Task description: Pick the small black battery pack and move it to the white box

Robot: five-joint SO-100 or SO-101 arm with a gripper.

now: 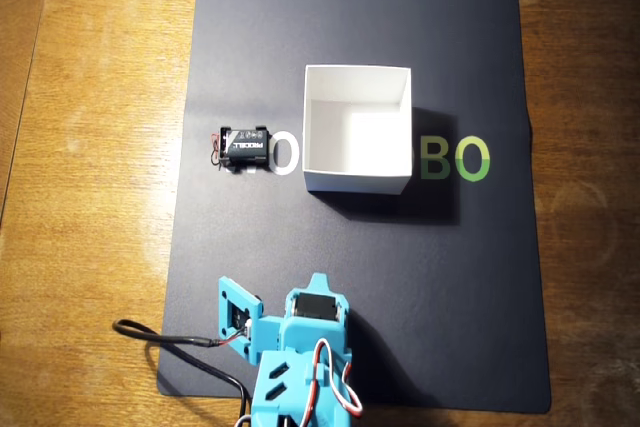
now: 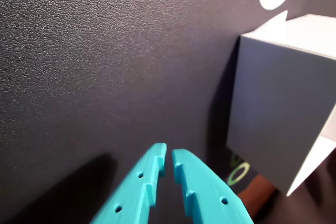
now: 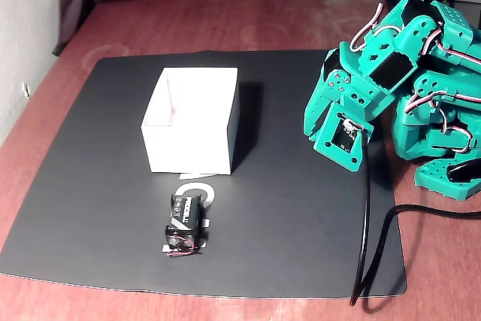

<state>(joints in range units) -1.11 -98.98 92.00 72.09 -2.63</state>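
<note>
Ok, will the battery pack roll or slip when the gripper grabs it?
The battery pack looks boxy and lies flat on the mat, so rolling seems unlikely. Its thin wires are probably floppy and may snag. It is likely dense for its size.

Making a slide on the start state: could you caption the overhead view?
Small black rectangular battery pack lies on the dark mat just left of the empty square white cardboard box; folded blue arm waits below.
</note>
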